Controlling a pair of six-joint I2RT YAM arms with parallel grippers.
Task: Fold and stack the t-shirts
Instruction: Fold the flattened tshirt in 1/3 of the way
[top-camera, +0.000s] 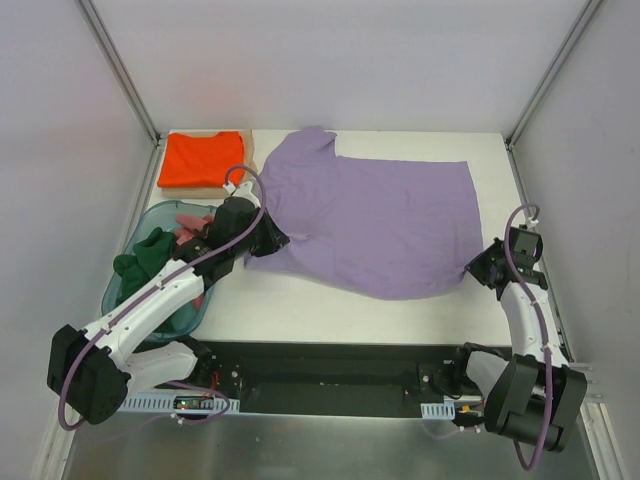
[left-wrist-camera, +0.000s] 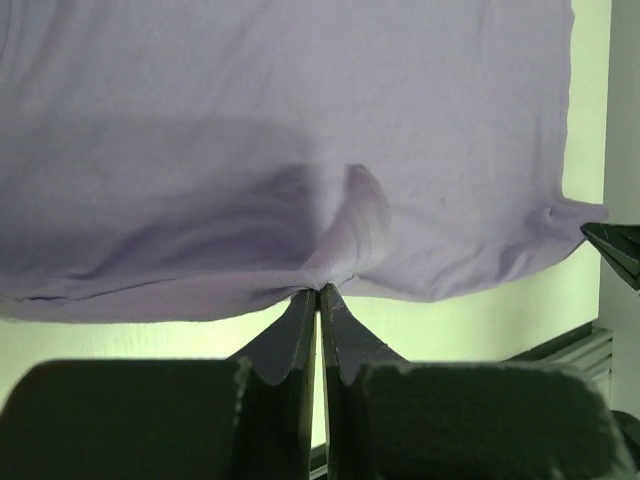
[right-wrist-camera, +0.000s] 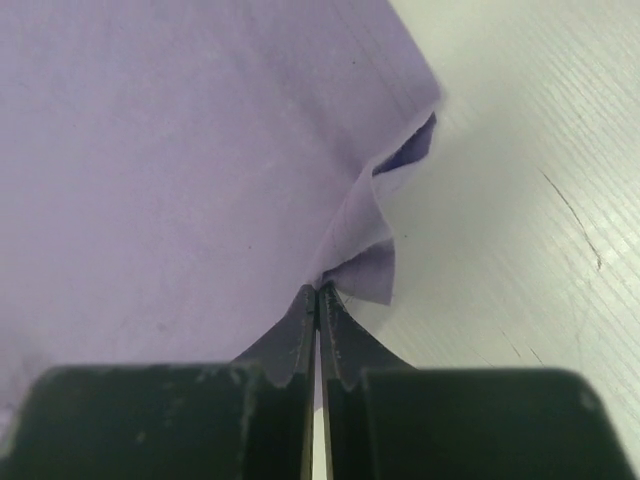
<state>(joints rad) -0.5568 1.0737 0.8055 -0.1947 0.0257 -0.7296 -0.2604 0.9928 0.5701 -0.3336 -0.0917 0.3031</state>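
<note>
At opposite edges of the lavender t-shirt (top-camera: 380, 225), left gripper (top-camera: 272, 240) and right gripper (top-camera: 478, 268) each clench a fold. Light, limp cloth likely sags; corners and hems probably hold best.

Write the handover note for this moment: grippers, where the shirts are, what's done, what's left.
Left gripper: shut on the lavender t-shirt, near left edge.
Right gripper: shut on its near right corner.
It lies spread on the table.
Done: orange t-shirt folded on the tan board, back left.
Left: fold the lavender one, then the dark green t-shirt and pink t-shirt from the teal tub, and stack.
</note>
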